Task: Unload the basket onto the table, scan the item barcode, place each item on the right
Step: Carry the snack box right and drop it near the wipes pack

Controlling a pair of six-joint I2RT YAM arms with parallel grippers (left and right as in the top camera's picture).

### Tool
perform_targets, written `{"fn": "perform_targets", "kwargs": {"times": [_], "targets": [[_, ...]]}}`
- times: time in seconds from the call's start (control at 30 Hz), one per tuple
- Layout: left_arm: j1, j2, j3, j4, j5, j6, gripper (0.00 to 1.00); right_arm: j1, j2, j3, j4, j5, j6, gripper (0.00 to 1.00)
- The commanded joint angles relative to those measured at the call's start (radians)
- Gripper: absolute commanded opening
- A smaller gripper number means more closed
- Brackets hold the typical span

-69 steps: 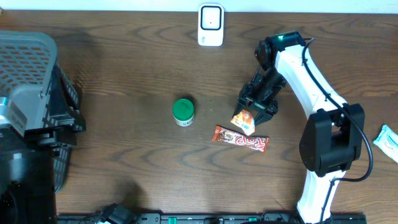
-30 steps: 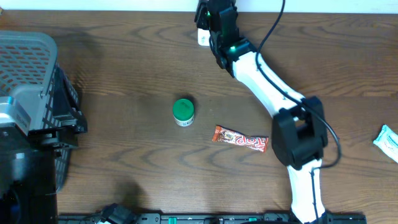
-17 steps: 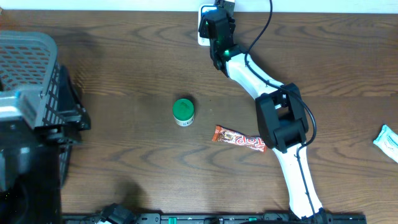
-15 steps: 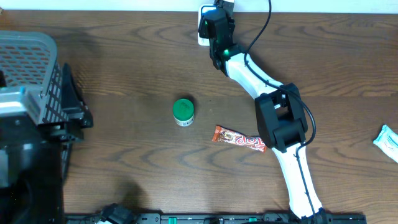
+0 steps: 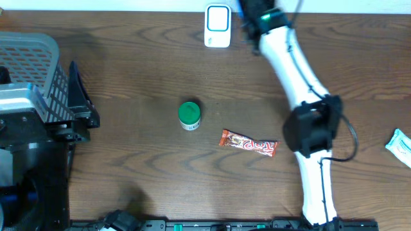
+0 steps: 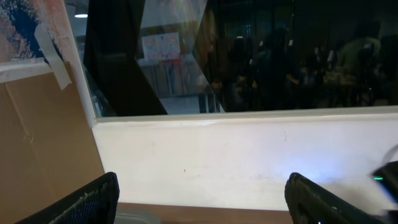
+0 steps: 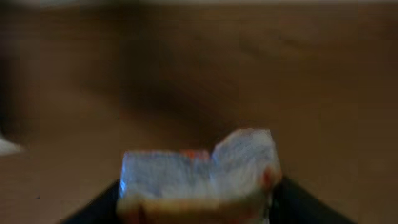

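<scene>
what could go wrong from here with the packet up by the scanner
The right gripper grips the small packet, and the wrist view is blurred with motion, so the packet may slip. In the overhead view that gripper sits to the right of the white scanner, so the barcode may not face it squarely.

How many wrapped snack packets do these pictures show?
3. A red bar lies on the table, near the middle; a pale packet at its right edge; a small packet, blurred, in the right pincer. The basket may hide more.
</scene>
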Motion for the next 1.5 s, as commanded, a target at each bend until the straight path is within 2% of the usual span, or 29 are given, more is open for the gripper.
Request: {"fn": "perform_targets", "kwargs": {"times": [0.0, 0.07, 0.1, 0.2, 0.37, 0.57, 0.6, 0.63, 0.67, 0.7, 0.77, 0.9, 1.07, 1.17, 1.27, 1.47], "targets": [[0.004, -0.005, -0.004, 0.015, 0.006, -0.01, 0.86, -0.131, -0.054, 0.025, -0.187, 0.163, 0.127, 0.58], [0.004, -0.005, -0.004, 0.03, 0.006, -0.01, 0.86, -0.237, -0.052, 0.002, -0.299, 0.151, 0.223, 0.54], [0.004, -0.007, -0.004, 0.032, 0.005, -0.009, 0.86, -0.274, -0.052, -0.009, -0.329, 0.146, 0.257, 0.5], [0.004, -0.011, -0.004, 0.034, 0.006, -0.01, 0.86, -0.403, -0.052, -0.067, -0.4, 0.136, 0.367, 0.47], [0.004, -0.015, -0.004, 0.046, 0.006, -0.01, 0.86, -0.594, -0.052, -0.237, -0.376, 0.121, 0.495, 0.47], [0.004, -0.015, -0.004, 0.048, 0.006, -0.01, 0.86, -0.73, -0.052, -0.422, -0.285, 0.053, 0.503, 0.4], [0.004, -0.015, -0.004, 0.048, 0.005, -0.01, 0.86, -0.743, -0.052, -0.44, -0.272, 0.043, 0.503, 0.49], [0.004, -0.015, -0.004, 0.048, 0.005, -0.01, 0.85, -0.75, -0.052, -0.443, -0.272, 0.042, 0.502, 0.69], [0.004, -0.015, -0.004, 0.048, 0.006, -0.01, 0.86, -0.755, -0.052, -0.44, -0.272, 0.042, 0.502, 0.94], [0.004, -0.015, -0.004, 0.048, 0.005, -0.01, 0.85, -0.756, -0.057, -0.413, -0.277, 0.041, 0.474, 0.99], [0.004, -0.015, -0.004, 0.048, 0.005, -0.009, 0.86, -0.751, -0.065, -0.357, -0.303, 0.029, 0.427, 0.99], [0.004, -0.015, -0.004, 0.048, 0.005, -0.009, 0.86, -0.712, -0.123, -0.188, -0.378, -0.031, 0.409, 0.99], [0.004, -0.015, -0.004, 0.048, 0.005, -0.009, 0.86, -0.603, -0.24, -0.051, -0.391, -0.461, 0.306, 0.99], [0.004, -0.016, -0.004, 0.043, 0.005, -0.009, 0.86, -0.466, -0.296, -0.049, -0.401, -0.625, 0.294, 0.99], [0.004, -0.016, -0.004, 0.043, 0.005, -0.009, 0.86, -0.283, -0.303, -0.05, -0.415, -0.724, 0.182, 0.99], [0.004, -0.023, -0.004, 0.044, 0.005, -0.009, 0.86, 0.108, -0.235, -0.05, -0.45, -0.732, 0.162, 0.99]]}}
